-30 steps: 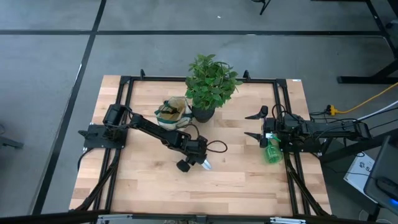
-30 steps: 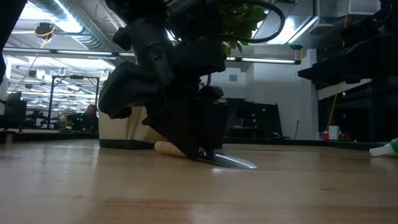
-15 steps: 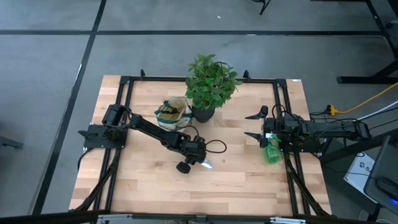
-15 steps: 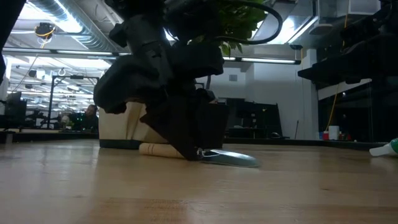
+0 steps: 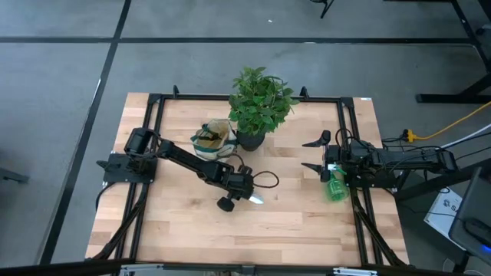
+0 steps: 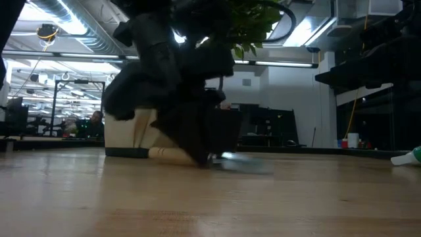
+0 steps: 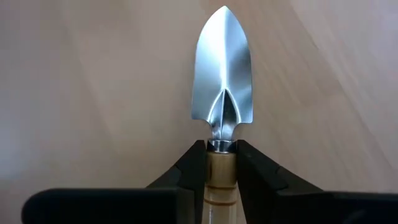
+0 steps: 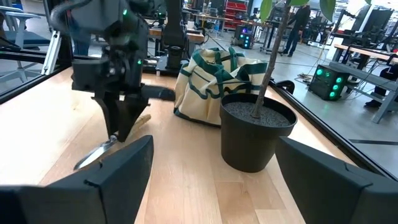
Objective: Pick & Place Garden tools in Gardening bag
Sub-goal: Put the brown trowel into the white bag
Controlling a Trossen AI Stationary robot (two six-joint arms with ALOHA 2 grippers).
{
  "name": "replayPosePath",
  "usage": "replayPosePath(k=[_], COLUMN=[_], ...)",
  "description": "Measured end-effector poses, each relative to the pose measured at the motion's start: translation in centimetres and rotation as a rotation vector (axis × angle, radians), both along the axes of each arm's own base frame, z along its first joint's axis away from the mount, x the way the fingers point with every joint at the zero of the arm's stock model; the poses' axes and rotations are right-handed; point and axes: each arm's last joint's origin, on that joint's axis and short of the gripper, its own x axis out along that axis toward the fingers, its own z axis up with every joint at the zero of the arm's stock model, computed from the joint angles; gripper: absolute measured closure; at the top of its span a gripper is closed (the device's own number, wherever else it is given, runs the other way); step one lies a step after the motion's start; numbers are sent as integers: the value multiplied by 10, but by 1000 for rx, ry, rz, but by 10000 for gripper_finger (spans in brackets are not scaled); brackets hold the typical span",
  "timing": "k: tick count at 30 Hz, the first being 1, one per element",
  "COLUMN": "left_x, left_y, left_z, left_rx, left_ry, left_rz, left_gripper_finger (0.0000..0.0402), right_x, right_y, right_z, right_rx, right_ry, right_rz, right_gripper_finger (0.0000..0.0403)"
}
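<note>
Closing in over the last second, the left gripper (image 7: 222, 163) now has both dark fingers (image 7: 189, 168) pressed against the pale wooden handle of the shiny metal trowel (image 7: 223, 81), grasping it right at the collar where the blade begins. Compared with the earlier low view, the blade tip seems to have come slightly off the light wooden surface (image 5: 307, 222), though the blur there leaves that uncertain, and in the high view the arm has drawn a little back toward the bag.

In the high view the trowel (image 5: 255, 200) sits near the middle of the surface, in front of the black pot holding the leafy green plant (image 5: 261, 100) and a short way from the beige fabric gardening bag with dark green trim (image 5: 212, 136), which stands beside that pot. Its handles stand above a cream body in the right wrist view (image 8: 217, 78).

The right gripper (image 5: 316, 155) waits at the right side with its fingers spread wide and nothing between them; the translucent green spray bottle (image 5: 335, 186) lies just beside that arm, still on the surface.

By my reading the task is early: one tool is gripped but not yet bagged, the bottle remains, and whether anything already lies inside the bag cannot be told.
</note>
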Motion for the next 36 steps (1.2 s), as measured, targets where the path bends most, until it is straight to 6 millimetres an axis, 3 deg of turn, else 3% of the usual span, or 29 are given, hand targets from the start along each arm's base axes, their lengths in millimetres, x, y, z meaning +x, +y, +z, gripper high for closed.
replayPosePath(k=[10, 16, 31, 36], left_x=[-6, -9, -7, -10], left_y=[-4, -3, -10, -9], left_z=[47, 63, 65, 50], left_rx=[-13, -20, -34, -74], left_ry=[-155, -207, -253, -351], left_rz=[-1, 2, 20, 24], left_gripper_finger=[341, 341, 341, 341], right_x=[0, 0, 0, 0], right_y=[0, 0, 0, 0], right_z=[0, 0, 0, 0], right_rx=[0, 0, 0, 0], right_ry=[0, 0, 0, 0], right_rz=[1, 0, 0, -1], right_gripper_finger=[62, 62, 62, 62])
